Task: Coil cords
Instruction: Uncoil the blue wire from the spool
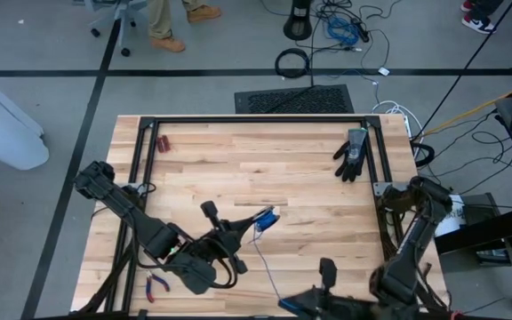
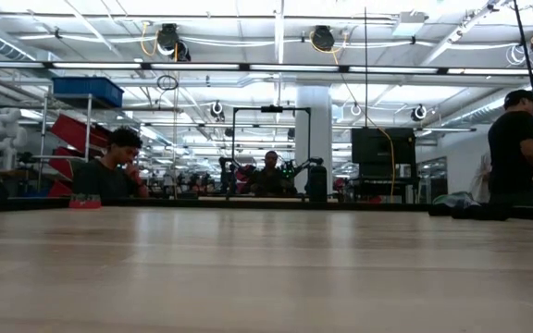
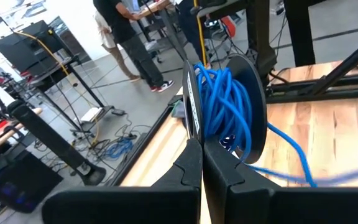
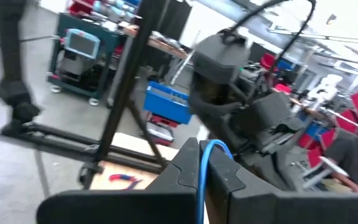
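Right gripper clamps the blue cord (image 1: 264,219), left gripper (image 3: 202,163) holding its black spool by the rim, right gripper (image 4: 202,168) tensioning near the bench's front edge.

Bare wooden table top (image 2: 266,277) fills the lower half. Beyond its far edge, a seated person (image 2: 109,171) at left beside a small red item (image 2: 85,200). Dark glove (image 2: 475,209) lies on the table's far right edge. Standing person in black (image 2: 516,148) behind it. White pillar (image 2: 313,139) beyond centre.
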You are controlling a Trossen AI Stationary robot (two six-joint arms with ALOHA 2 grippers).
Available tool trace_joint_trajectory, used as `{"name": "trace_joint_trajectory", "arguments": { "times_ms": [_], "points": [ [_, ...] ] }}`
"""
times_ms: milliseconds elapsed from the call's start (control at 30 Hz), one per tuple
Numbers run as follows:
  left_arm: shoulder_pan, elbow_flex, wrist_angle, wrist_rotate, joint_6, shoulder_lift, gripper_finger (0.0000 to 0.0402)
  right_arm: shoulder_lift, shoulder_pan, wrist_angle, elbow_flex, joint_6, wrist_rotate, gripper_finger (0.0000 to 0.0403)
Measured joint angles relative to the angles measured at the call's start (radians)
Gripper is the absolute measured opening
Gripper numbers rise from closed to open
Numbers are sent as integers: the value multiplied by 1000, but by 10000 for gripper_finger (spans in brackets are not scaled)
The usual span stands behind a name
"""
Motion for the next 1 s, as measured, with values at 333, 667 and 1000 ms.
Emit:
{"name": "trace_joint_trajectory", "arguments": {
  "times_ms": [333, 667, 1000],
  "points": [
    [-1, 0, 5, 32, 5, 0, 3, -2, -51, 220, 0, -207, -88, 0],
    [-6, 0, 5, 71, 9, 0, 3, -24, 7, 79, -1, -170, 92, 1],
    [-8, 0, 5, 72, 10, -1, 3, -23, 78, -709, -1, 698, 20, 51]
  ]
}}
